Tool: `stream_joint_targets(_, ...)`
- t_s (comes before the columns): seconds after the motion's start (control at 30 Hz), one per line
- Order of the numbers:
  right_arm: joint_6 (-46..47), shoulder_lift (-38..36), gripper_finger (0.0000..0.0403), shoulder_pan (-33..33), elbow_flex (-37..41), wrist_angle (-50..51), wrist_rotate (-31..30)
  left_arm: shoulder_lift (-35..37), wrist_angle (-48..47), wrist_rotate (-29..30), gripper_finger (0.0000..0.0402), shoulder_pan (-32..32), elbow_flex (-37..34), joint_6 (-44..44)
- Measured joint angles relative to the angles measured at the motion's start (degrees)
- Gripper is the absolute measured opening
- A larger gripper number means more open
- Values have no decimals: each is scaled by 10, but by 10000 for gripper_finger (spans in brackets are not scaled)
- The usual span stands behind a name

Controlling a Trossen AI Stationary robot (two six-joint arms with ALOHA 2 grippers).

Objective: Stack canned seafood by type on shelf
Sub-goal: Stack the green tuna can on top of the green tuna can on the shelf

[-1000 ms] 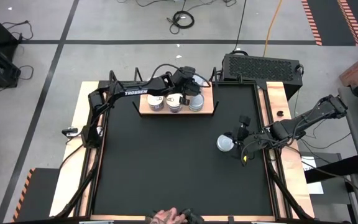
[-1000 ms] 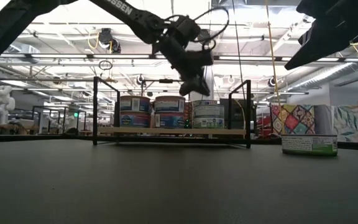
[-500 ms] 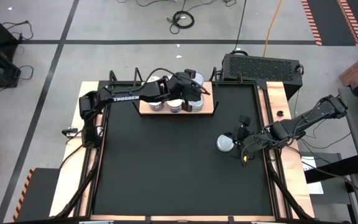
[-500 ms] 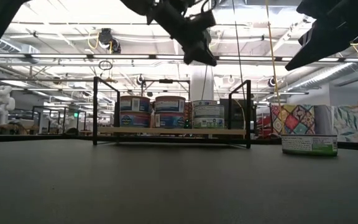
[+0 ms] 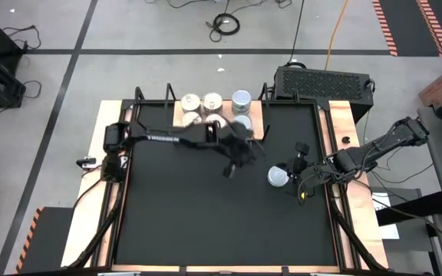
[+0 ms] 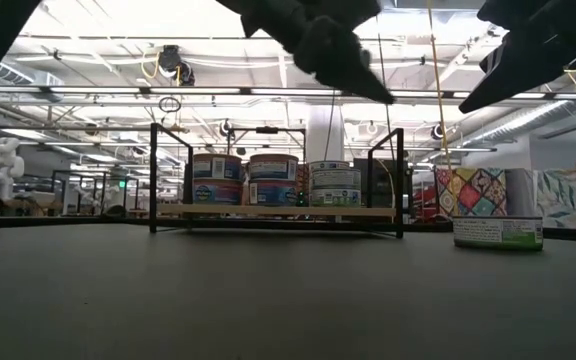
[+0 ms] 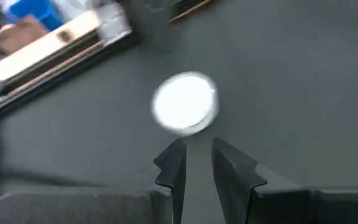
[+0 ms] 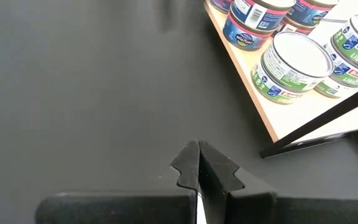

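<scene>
The shelf (image 5: 258,132) is a light wooden board with black rods, standing at the table's far edge. Several tins stand on it; in the low view they show as blue-labelled stacks (image 6: 218,180) and a green-labelled stack (image 6: 335,185). One tin with a pale top (image 5: 278,176) (image 7: 185,111) (image 6: 497,232) stands alone on the black table, right of centre. My left gripper (image 5: 248,159) (image 7: 199,152) hovers open above the table, between shelf and lone tin, pointing at that tin. My right gripper (image 5: 300,149) (image 8: 197,163) is shut, raised just beside the lone tin.
Wooden side strips (image 5: 333,153) border the black tabletop (image 5: 183,207), which spreads wide on the near and left side. A black perforated box (image 5: 322,82) sits behind the far right corner. The right arm (image 6: 543,40) hangs over the lone tin's side of the table.
My left gripper has risen from just above the right-hand tins on the shelf and swung toward the near edge and to the right, toward the lone tin, tipping its fingers that way. The tins on the shelf and the lone tin have stayed put.
</scene>
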State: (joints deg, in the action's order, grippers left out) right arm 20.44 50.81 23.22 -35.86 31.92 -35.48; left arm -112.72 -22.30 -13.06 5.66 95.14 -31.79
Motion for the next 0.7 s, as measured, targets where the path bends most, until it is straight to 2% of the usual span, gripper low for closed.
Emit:
stream_joint_targets(0.33,14,0,0,1,0,-5,26,-85,162,-4,79,-96,0,-4)
stream_joint_targets(0.63,42,0,0,1,0,9,29,-173,315,0,79,-106,0,-7)
stream_joint_targets(0.7,50,0,0,1,0,25,29,-185,323,0,80,-106,0,-38)
